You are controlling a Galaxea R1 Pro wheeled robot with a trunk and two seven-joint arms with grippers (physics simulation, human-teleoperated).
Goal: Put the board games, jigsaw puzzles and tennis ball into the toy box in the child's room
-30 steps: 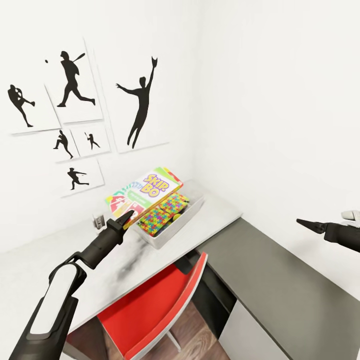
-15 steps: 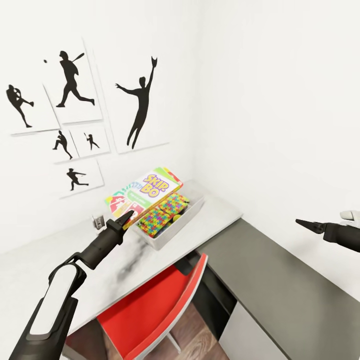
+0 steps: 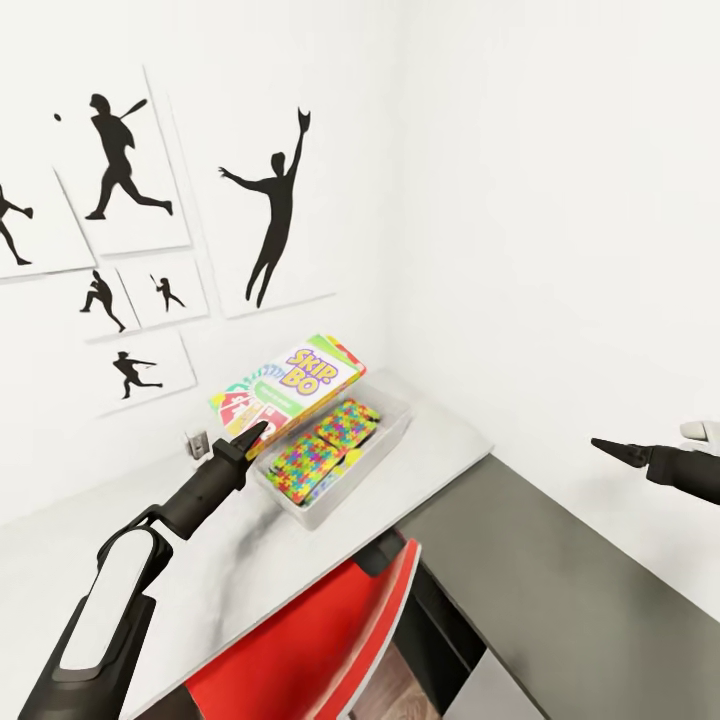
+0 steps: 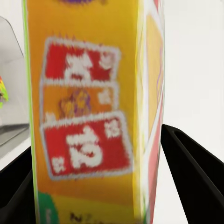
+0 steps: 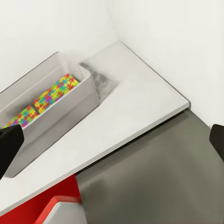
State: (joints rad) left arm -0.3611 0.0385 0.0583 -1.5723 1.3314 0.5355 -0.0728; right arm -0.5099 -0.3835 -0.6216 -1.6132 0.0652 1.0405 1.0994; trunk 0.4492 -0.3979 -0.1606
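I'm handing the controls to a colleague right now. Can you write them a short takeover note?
Left gripper: shut on the yellow-green-red SKIP-BO board game box, held above the shallow light grey toy box.
Right gripper: open, empty, off to the side over the dark grey cabinet top.
Done: two multicoloured jigsaw puzzle slabs lie in the toy box on the light grey table.
Left: lower and release the SKIP-BO box; other toys not in sight outside the toy box.

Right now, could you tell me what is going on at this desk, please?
The left gripper is shut on the SKIP-BO box, holding it tilted above the toy box on the table. Two jigsaw puzzles already lie inside the tray. The right gripper hangs open and empty over the lower dark cabinet top. A red chair sits below.
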